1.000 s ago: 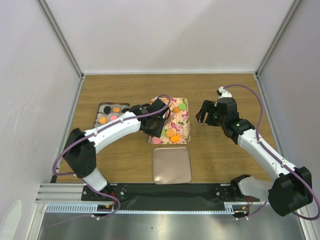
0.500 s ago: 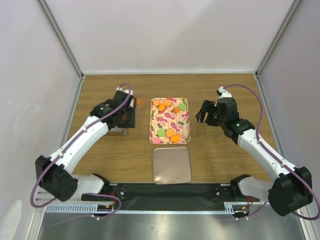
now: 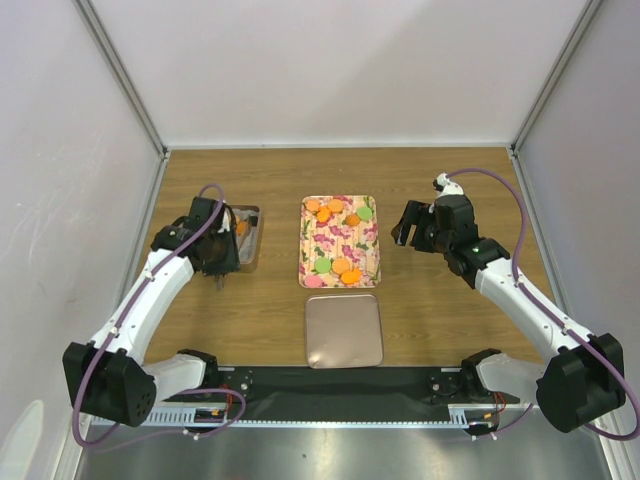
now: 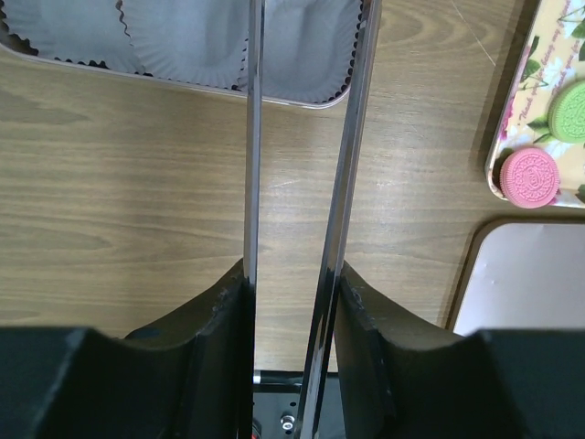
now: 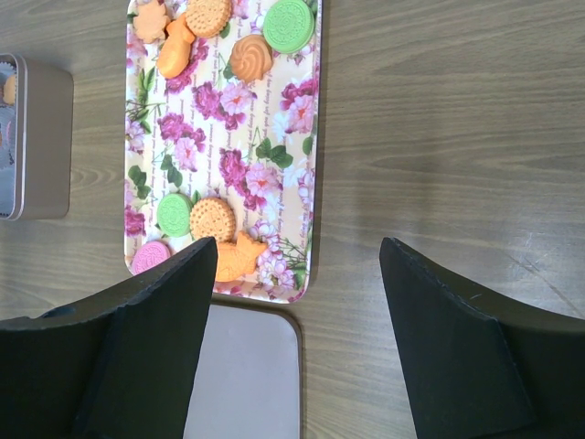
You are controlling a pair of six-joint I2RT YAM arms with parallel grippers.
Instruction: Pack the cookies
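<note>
While most of the cookies (image 5: 213, 218) are lying on the floral tray (image 5: 219, 137) — orange and green ones clustering at its far end, and green, orange and pink ones at its near end — an orange one is showing inside the open tin (image 5: 41, 137) to the tray's left. White paper cups (image 4: 183, 37) are lining that tin. A plain metal lid (image 3: 343, 330) is resting on the wooden table (image 3: 440, 300), just beside the tray's near edge.

The left gripper (image 3: 222, 245) is hovering at the tin, its two long thin blades reaching over the paper cups; the blades are standing slightly apart with nothing between them along the visible length, though their tips are running out of view. The right gripper (image 5: 297, 247) is hanging to the right of the tray, its black fingers (image 5: 155, 338) spreading wide — nothing is sitting between them.
</note>
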